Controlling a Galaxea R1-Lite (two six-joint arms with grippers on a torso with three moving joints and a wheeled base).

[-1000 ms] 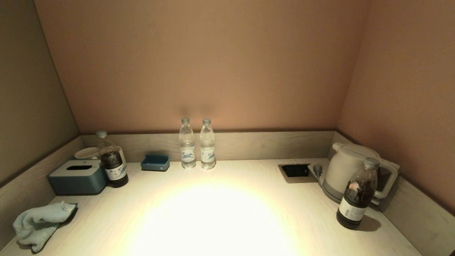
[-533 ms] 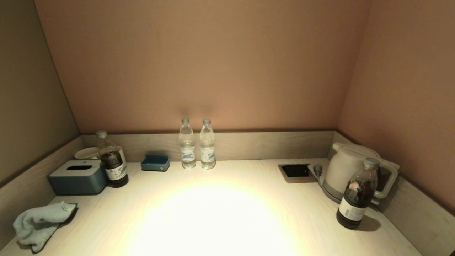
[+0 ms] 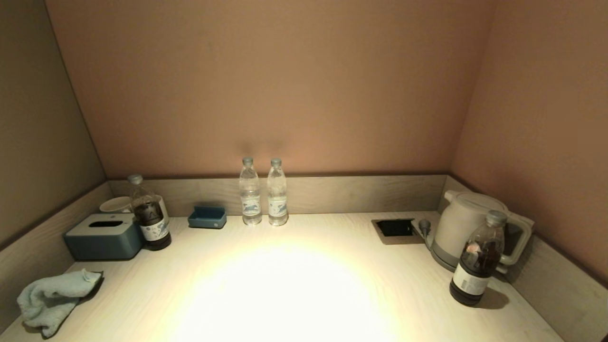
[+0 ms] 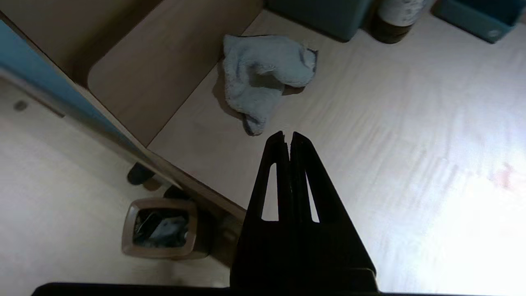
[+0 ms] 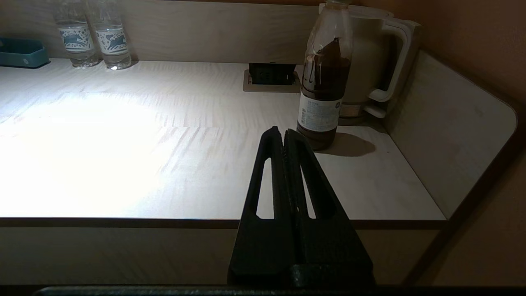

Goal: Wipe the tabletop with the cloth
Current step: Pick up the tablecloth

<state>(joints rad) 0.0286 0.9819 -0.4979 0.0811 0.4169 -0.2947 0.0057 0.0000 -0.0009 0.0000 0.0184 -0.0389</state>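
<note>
The left gripper point(image 4: 288, 137) is hanging above the near left part of the tabletop point(image 3: 294, 285), its fingers pressed together and gripping nothing.

The light blue cloth point(image 3: 51, 299) is lying crumpled at the near left corner of the tabletop, just beyond the fingertips and not touching them, in front of the tissue box point(image 3: 104, 236). The right gripper point(image 5: 283, 135) is waiting before the front edge, also closed and empty, near the dark bottle point(image 5: 324, 82).

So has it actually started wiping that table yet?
Not yet. The cloth lies crumpled and untouched at the tabletop's near-left corner. The left gripper is shut, hanging just short of the cloth; the right gripper is shut near the front edge. Grasping the cloth and all the wiping remain.
</note>
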